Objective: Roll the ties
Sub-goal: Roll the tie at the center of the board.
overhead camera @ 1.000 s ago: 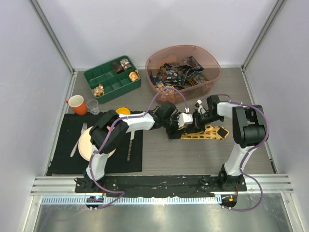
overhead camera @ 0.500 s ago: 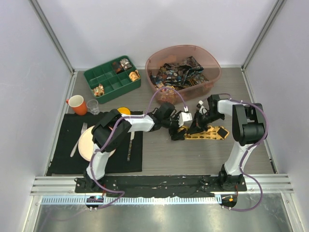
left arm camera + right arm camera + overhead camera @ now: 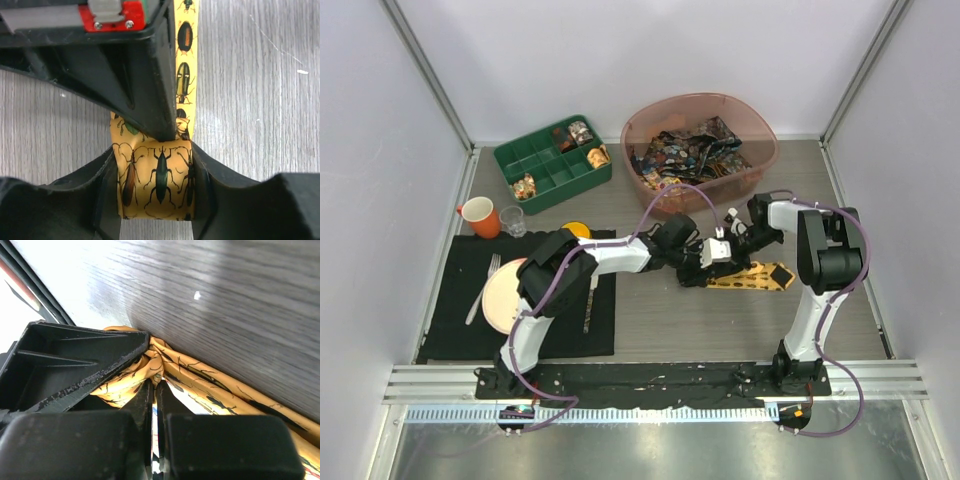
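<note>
The yellow-orange tie [image 3: 757, 275], printed with dark beetles, lies on the table right of centre. Both grippers meet at its left end. In the left wrist view my left gripper [image 3: 155, 167] has a finger on each side of a folded part of the tie [image 3: 160, 185] and squeezes it. My right gripper [image 3: 156, 386] is shut on a pinch of the same tie [image 3: 200, 372]. Its black finger [image 3: 150, 90] reaches into the left wrist view from above. In the top view the left gripper [image 3: 703, 270] and right gripper [image 3: 730, 254] almost touch. Several dark printed ties [image 3: 688, 150] lie in a pink bowl.
The pink bowl [image 3: 760, 130] stands at the back, close behind the grippers. A green compartment tray [image 3: 552, 165] is at the back left. A black mat [image 3: 450, 320] on the left carries a plate, cutlery, an orange mug [image 3: 480, 216] and a small glass.
Both grippers have shifted to the right along the yellow tie. The flat stretch of tie on the table has become shorter. The left gripper has drawn in closer to the right gripper.
</note>
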Controlling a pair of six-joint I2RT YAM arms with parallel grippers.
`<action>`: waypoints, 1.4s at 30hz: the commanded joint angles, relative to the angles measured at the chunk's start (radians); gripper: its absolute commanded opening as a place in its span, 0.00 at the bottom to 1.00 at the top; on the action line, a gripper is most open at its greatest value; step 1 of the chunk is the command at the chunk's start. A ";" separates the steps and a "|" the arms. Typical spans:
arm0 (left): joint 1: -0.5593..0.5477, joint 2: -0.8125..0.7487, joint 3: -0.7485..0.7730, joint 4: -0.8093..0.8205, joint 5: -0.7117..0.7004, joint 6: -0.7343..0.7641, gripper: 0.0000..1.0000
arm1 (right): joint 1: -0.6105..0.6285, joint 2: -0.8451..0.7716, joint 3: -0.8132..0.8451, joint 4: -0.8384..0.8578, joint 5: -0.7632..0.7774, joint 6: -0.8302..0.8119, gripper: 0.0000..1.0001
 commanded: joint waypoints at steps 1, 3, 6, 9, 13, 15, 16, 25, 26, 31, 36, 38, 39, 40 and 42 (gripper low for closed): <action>-0.005 0.014 0.019 -0.193 -0.090 0.064 0.29 | 0.023 0.047 0.027 0.086 0.227 -0.097 0.01; -0.005 0.025 0.021 -0.262 -0.120 0.065 0.22 | 0.008 0.007 0.060 0.043 0.197 -0.129 0.08; -0.005 0.026 -0.002 -0.285 -0.160 0.059 0.15 | -0.050 -0.072 0.117 -0.056 0.166 -0.184 0.23; -0.006 0.029 -0.007 -0.291 -0.168 0.042 0.12 | -0.133 -0.116 0.154 -0.147 0.176 -0.232 0.34; -0.008 0.034 -0.005 -0.291 -0.173 0.033 0.12 | -0.222 -0.140 0.157 -0.190 0.248 -0.273 0.38; -0.008 0.036 -0.002 -0.290 -0.173 0.030 0.11 | -0.241 -0.133 0.154 -0.184 0.294 -0.282 0.39; -0.010 0.039 -0.002 -0.288 -0.171 0.033 0.11 | -0.247 -0.128 0.151 -0.172 0.305 -0.282 0.42; -0.013 0.043 0.004 -0.282 -0.174 0.027 0.08 | -0.246 -0.057 0.123 -0.078 0.342 -0.240 0.47; -0.011 0.042 0.005 -0.284 -0.173 0.028 0.08 | -0.247 -0.047 0.123 -0.080 0.326 -0.235 0.46; -0.011 0.040 -0.002 -0.279 -0.176 0.030 0.08 | -0.247 -0.041 0.133 -0.096 0.260 -0.235 0.39; -0.013 0.043 -0.002 -0.279 -0.185 0.030 0.07 | -0.249 -0.053 0.175 -0.161 0.212 -0.250 0.01; -0.013 0.043 -0.004 -0.281 -0.188 0.031 0.07 | -0.256 -0.080 0.183 -0.191 0.209 -0.255 0.01; -0.013 0.043 -0.005 -0.279 -0.190 0.031 0.07 | -0.261 -0.093 0.185 -0.219 0.207 -0.256 0.00; -0.011 0.040 -0.007 -0.279 -0.191 0.030 0.07 | -0.272 -0.120 0.180 -0.233 0.216 -0.258 0.01; -0.013 0.040 -0.011 -0.276 -0.194 0.027 0.05 | -0.284 -0.142 0.165 -0.271 0.259 -0.263 0.00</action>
